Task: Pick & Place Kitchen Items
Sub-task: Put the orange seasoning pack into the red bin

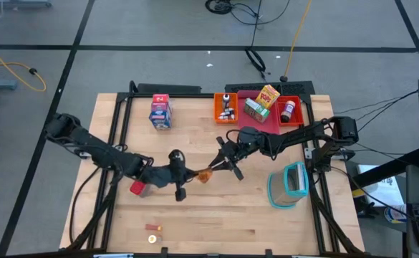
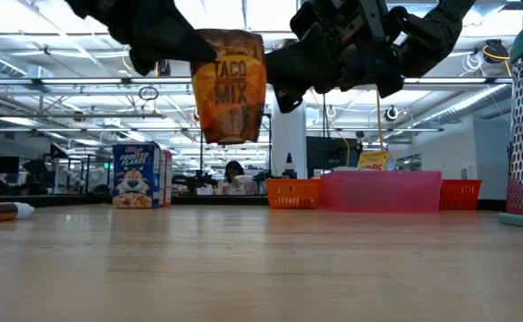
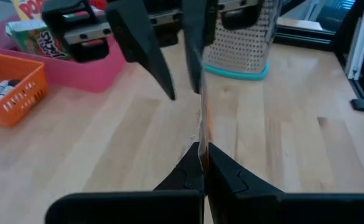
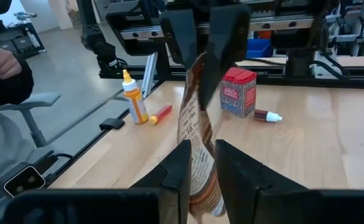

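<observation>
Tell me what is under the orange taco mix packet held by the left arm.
Under the orange foil taco mix packet, hanging between the left end effector and the right end effector, only bare wooden table shows. The tabletop under it is not covered.

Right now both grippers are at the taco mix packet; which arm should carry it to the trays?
Probably right. The right gripper is part open around the taco mix packet and is nearer the pink tray; left gripper could release once the right closes.

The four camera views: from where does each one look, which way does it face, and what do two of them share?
High view: above, straight down; both arms, wooden table.
Low view: table height, level; orange printed taco mix pouch held up.
Left wrist view: past left hand shut on pouch.
Right wrist view: past right hand part open around pouch; red cube-shaped carton.
All share the pouch.
</observation>
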